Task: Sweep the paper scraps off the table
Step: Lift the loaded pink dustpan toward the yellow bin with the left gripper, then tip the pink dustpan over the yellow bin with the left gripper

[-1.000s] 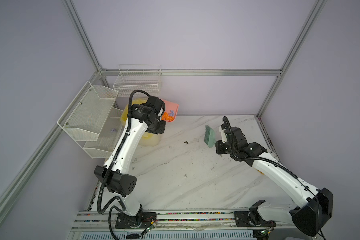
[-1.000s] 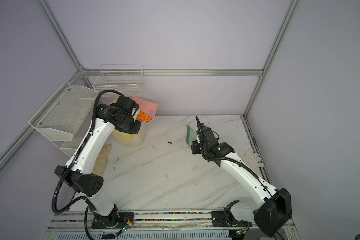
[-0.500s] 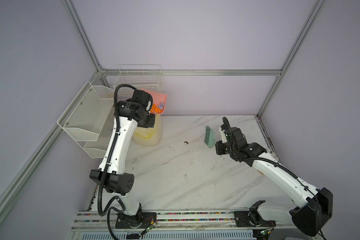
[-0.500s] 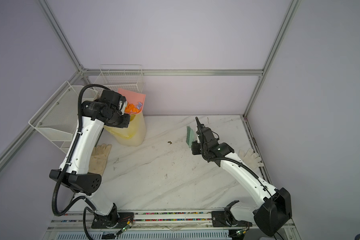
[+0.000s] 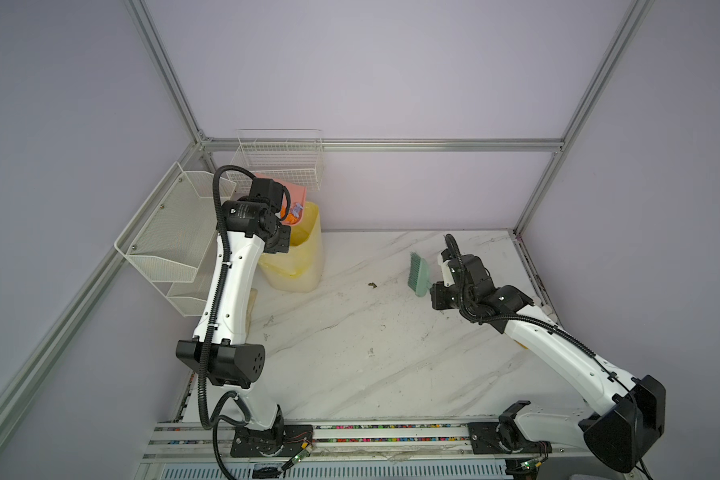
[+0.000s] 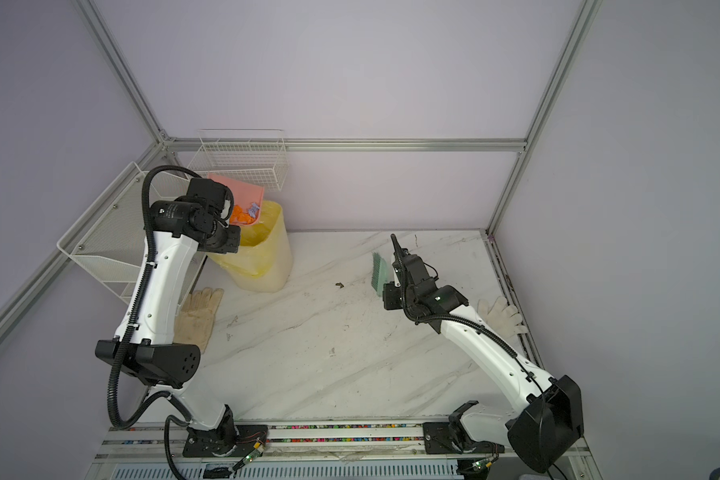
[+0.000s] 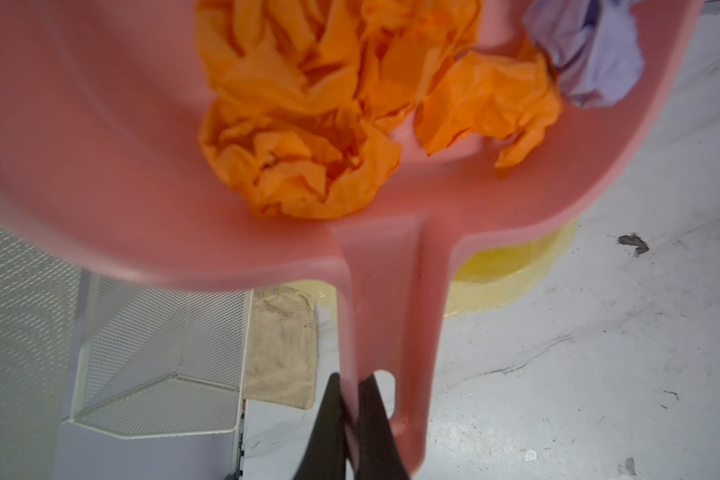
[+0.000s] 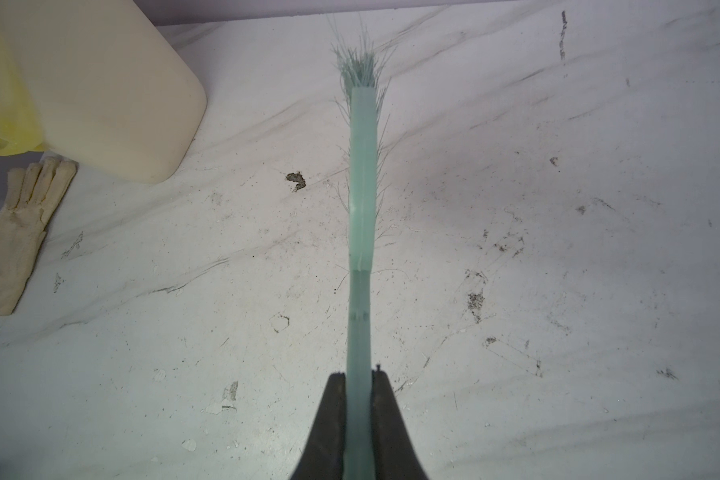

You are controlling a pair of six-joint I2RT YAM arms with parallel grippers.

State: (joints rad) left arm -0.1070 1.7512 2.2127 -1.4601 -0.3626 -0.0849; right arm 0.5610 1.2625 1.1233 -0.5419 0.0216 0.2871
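Although the table (image 5: 350, 353) showed no loose paper in both top views, only small dark marks, the job was not finished: the paper scraps (image 7: 300, 137), mostly orange with one lilac wad, lay heaped in the pink dustpan (image 7: 100, 145). The left gripper (image 7: 350, 386) had its jaws pinched on the dustpan's handle, holding it tilted above the mouth of the yellow-lined bin (image 5: 304, 257) at the table's far left. The right gripper (image 8: 359, 380) was clamped on the handle of a green brush (image 8: 361, 187), well apart from the bin. Sweeping looked done; what remained, I judged, was tipping the scraps into the bin.
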